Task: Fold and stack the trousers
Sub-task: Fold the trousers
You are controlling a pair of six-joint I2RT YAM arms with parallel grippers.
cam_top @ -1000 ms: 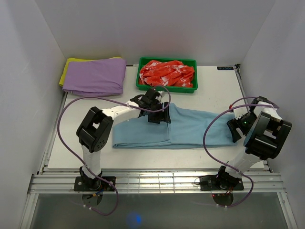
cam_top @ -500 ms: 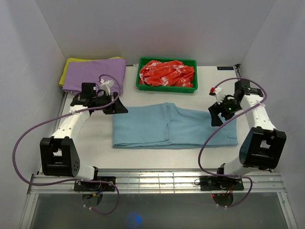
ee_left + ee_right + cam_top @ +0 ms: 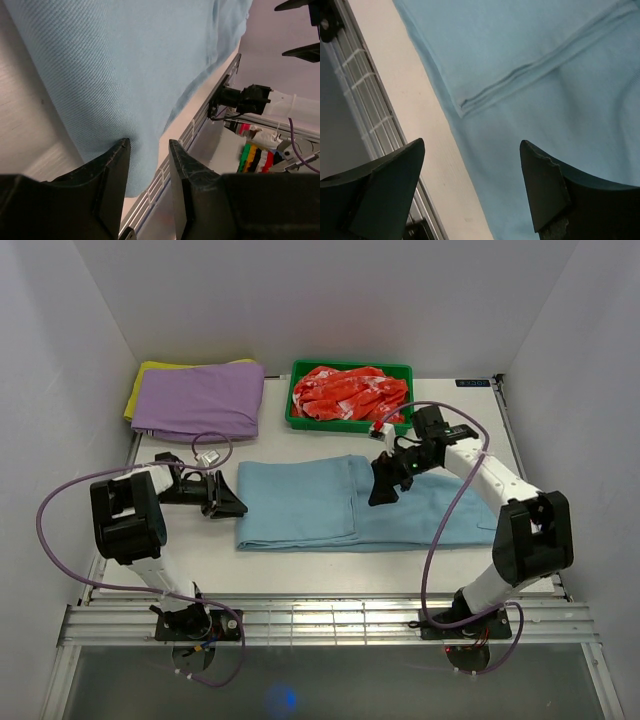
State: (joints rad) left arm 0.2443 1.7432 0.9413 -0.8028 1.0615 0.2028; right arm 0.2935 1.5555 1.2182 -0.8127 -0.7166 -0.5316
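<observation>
Here the trousers (image 3: 300, 505) lie flat across the middle of the table (image 3: 180, 560), with 2 grippers at them.
At the far left corner a purple garment (image 3: 200, 400) sits on a yellow cloth (image 3: 143, 375). The left gripper (image 3: 232, 505) is low, just beside the trousers' left edge. In the left wrist view its jaws stand a narrow gap apart with the cloth's corner (image 3: 125, 60) showing between them, and nothing looks clamped. The trousers' left half is doubled over, the top layer ending at a seam near the middle. The right gripper (image 3: 385, 490) hangs over that seam, jaws spread wide and holding nothing, blue cloth (image 3: 545, 50) beneath. Behind it a green tray (image 3: 350, 426) holds red-and-white cloth (image 3: 350, 392).
</observation>
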